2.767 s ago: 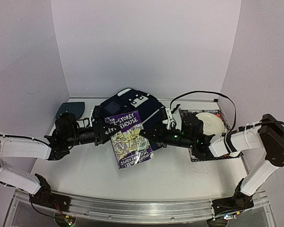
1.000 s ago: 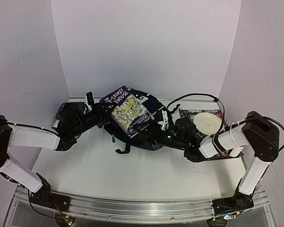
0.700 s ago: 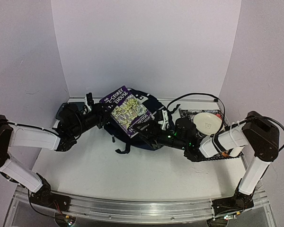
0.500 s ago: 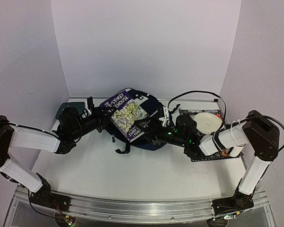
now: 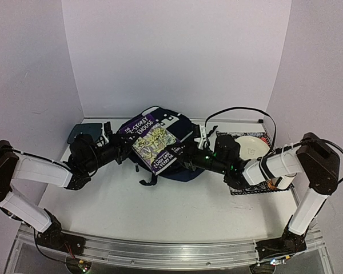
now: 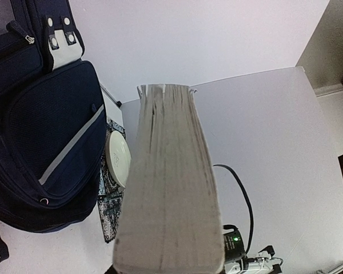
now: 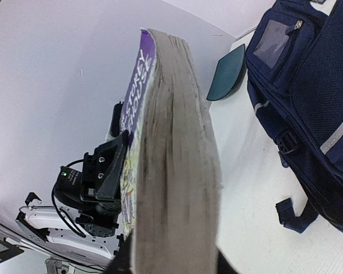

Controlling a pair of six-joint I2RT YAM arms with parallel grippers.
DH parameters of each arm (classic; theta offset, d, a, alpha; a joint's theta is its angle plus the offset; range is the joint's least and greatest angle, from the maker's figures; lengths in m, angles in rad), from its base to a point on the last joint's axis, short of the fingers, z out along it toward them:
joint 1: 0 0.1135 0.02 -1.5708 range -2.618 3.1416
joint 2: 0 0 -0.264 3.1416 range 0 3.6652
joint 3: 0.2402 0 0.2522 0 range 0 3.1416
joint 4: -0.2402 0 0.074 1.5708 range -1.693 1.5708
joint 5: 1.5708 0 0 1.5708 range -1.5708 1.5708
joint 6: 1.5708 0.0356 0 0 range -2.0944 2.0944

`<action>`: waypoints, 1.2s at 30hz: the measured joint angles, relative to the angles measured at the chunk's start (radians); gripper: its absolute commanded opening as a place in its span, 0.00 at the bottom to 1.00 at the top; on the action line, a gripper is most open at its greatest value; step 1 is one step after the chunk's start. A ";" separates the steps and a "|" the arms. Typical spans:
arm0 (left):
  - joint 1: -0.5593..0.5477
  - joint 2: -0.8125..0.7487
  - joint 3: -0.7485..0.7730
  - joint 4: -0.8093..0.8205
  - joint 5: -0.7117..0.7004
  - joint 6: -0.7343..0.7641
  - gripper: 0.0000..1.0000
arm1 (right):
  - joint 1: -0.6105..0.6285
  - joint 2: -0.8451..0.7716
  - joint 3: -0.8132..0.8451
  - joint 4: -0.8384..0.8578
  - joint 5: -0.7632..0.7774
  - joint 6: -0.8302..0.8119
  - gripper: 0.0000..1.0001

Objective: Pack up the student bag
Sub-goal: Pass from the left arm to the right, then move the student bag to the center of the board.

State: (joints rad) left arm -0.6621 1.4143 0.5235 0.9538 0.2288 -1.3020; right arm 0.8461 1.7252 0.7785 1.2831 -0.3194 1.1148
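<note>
Left gripper (image 5: 126,146): clamped on the left edge of the book (image 5: 153,145). Its wrist view is mostly the book's grey page edge running straight out from the jaws.

Right gripper (image 5: 182,155): on the opposite, right edge of the same book. In its wrist view a dark finger (image 7: 115,264) sits against each face, so it's pinching the book too.

Book: purple cover up toward the overhead camera, turned at an angle with the title end toward back-left, spanning between the two grippers. From above it overlaps the near-left part of the student bag (image 5: 183,130). Can't tell if it touches the fabric.

Student bag: lying flat at the back centre of the table (image 5: 177,211), front face up. White buckle patches are toward the back wall, and a black strap (image 5: 147,180) trails off the near edge.

Further out:
- Teal pad (image 5: 83,132) at back-left, just beside the bag.
- White plate (image 5: 252,145) to the right, sitting on a black-and-white patterned mat (image 5: 240,187), partly under the right arm.
</note>
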 measured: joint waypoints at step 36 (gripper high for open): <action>0.093 0.368 0.264 -0.588 -0.120 0.393 0.73 | -0.207 -0.517 -0.335 -0.103 0.084 -0.170 0.00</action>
State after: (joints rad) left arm -0.5691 1.7824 0.7877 0.3658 0.1091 -0.9093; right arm 0.6392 1.2080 0.4439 1.1800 -0.2358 0.9448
